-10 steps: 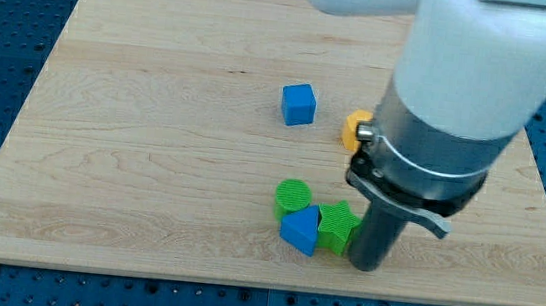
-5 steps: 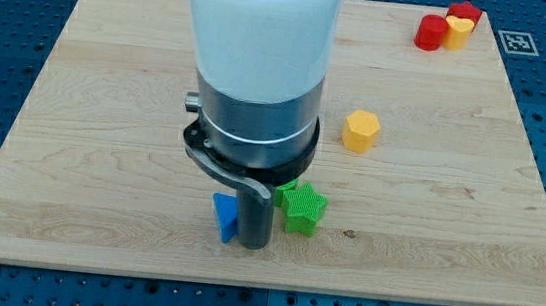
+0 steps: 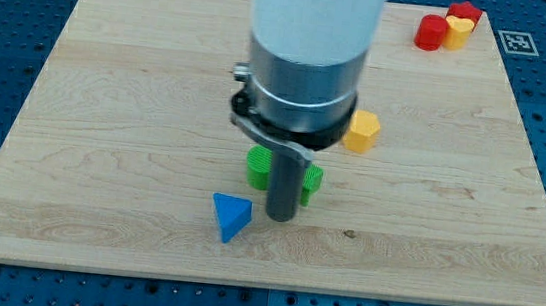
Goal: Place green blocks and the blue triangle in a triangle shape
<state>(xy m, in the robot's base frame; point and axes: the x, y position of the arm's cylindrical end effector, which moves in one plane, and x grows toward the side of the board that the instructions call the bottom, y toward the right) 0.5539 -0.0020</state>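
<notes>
My tip (image 3: 280,217) rests on the board near the view's bottom centre. The blue triangle (image 3: 230,216) lies just to its left, a small gap apart. A green round block (image 3: 258,167) stands just above the tip to the left, partly hidden by the rod. A green star block (image 3: 311,181) peeks out on the rod's right side, mostly hidden. The arm's large body covers the board above them, and the blue cube seen earlier is hidden.
A yellow hexagon block (image 3: 362,130) sits right of the arm. A red round block (image 3: 430,33), a yellow heart block (image 3: 457,31) and another red block (image 3: 464,11) cluster at the view's top right. The wooden board (image 3: 107,107) ends near the bottom.
My tip swept left from the star's right side, then came back right a little. The blue triangle is now separated to the lower left, and the green blocks sit behind the rod.
</notes>
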